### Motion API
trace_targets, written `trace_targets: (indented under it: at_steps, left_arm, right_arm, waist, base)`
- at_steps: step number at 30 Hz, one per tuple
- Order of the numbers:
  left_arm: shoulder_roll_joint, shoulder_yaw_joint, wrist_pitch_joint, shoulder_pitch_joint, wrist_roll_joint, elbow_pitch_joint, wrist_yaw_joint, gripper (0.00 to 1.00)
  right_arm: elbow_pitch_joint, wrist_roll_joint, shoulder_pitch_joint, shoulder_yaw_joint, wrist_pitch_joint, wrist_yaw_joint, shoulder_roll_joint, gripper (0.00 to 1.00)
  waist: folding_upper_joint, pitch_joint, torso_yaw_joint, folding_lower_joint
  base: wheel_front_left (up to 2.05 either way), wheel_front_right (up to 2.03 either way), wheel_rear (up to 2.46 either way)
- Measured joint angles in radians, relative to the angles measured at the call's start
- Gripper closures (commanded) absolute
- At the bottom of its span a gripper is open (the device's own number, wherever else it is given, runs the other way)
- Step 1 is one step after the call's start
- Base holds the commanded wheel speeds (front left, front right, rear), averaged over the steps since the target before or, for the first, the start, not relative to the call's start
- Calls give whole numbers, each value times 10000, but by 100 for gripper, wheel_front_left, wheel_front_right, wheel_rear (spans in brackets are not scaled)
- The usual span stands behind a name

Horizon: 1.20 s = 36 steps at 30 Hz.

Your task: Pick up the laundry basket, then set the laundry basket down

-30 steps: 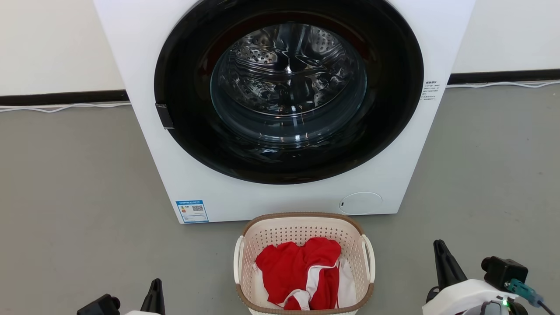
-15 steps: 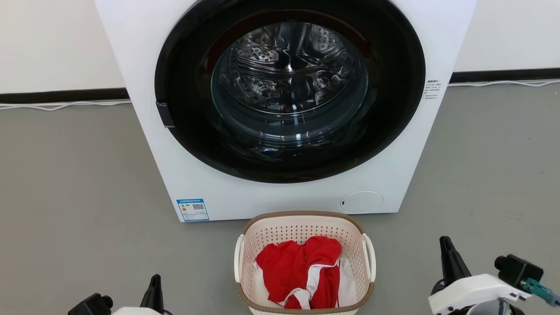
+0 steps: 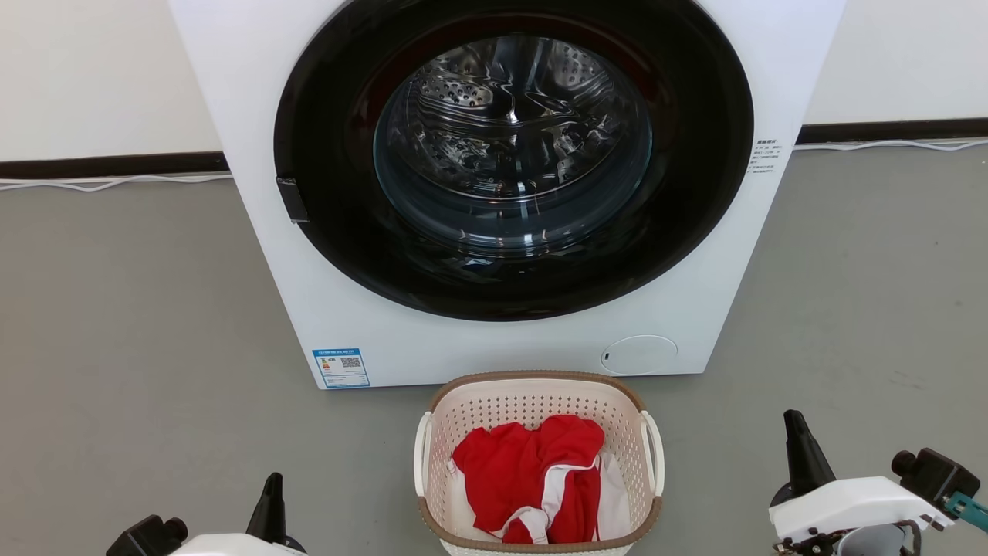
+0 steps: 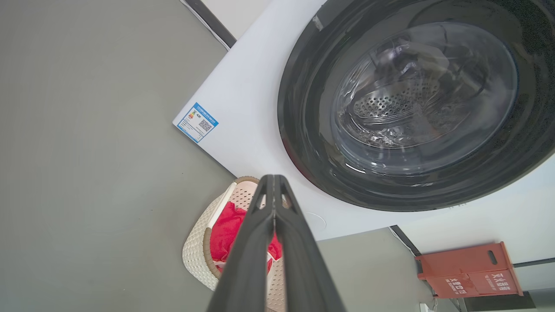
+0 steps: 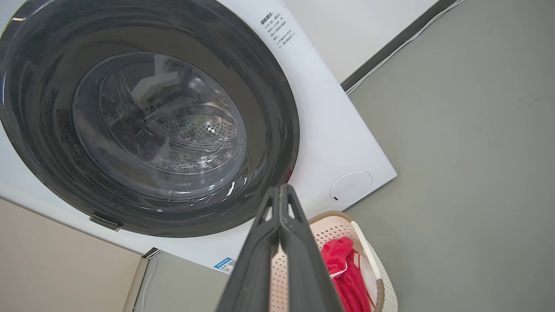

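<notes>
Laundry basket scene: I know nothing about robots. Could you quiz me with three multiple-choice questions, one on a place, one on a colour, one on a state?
1. Where is the laundry basket relative to the washing machine?
A. On top of it
B. Inside its drum
C. On the floor just in front of it

2. What is the main colour of the clothes in the basket?
A. Red
B. Blue
C. Green

3. How are the left gripper and the right gripper?
A. Both wide open
B. Both shut, holding nothing
C. Each clamped on a basket handle

Answers:
1 C, the head view shows it on the grey floor below the door.
2 A, red cloth with white trim lies in it.
3 B, each wrist view shows its fingers pressed together, away from the basket.
</notes>
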Motion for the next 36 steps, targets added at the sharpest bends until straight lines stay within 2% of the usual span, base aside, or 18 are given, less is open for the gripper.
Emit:
trace_targets:
  at_steps: [36]
  left_arm:
    - [25,221,1009,-159,-3705,-803,-372,100]
  right_arm:
    - [-928,4562,11,-217,1020,0,0,100]
  waist:
    - [0,120,68,0]
  base:
    - [0,0,0]
